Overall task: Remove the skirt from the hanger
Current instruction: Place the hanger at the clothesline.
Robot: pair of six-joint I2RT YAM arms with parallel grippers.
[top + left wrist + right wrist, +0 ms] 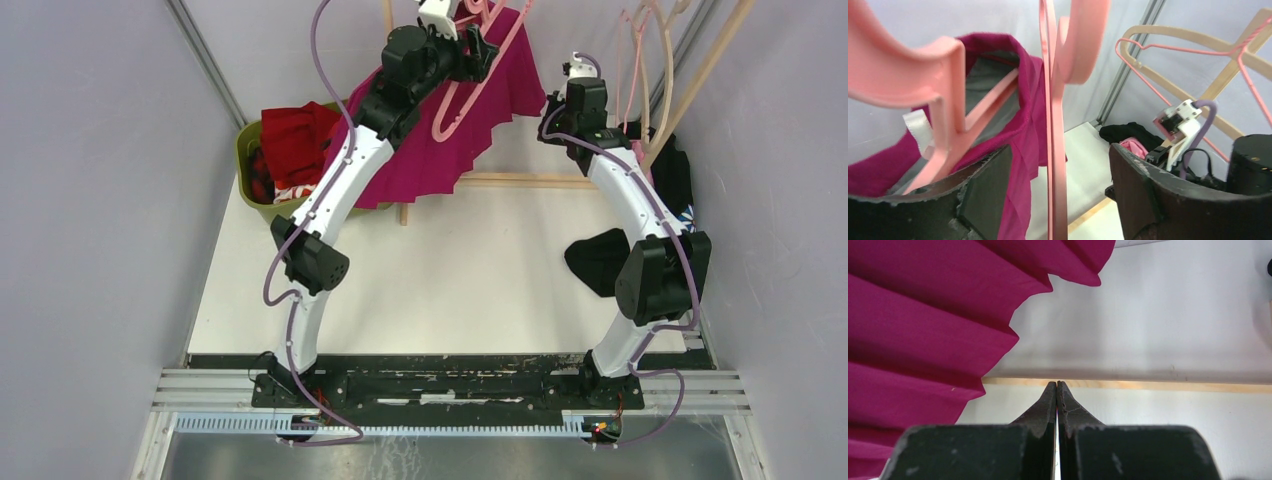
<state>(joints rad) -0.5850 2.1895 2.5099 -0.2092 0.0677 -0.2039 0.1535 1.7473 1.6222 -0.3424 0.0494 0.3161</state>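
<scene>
The magenta pleated skirt (470,130) hangs on a pink plastic hanger (470,95) at the back of the table. My left gripper (482,48) is up at the hanger and open. In the left wrist view its jaws (1060,148) stand wide apart with a pink hanger bar (1055,190) between them, touching neither pad, and the skirt's waist (1023,120) lies just left of the bar. My right gripper (550,125) is shut and empty, just right of the skirt. In the right wrist view its tips (1057,386) point at the table beside the skirt's hem (923,335).
A green basket (246,170) with red clothes stands at the back left. The wooden rack's base bar (520,181) lies under the skirt. More pink hangers (650,40) hang at the back right above dark clothes (675,170). A black garment (595,258) lies by the right arm.
</scene>
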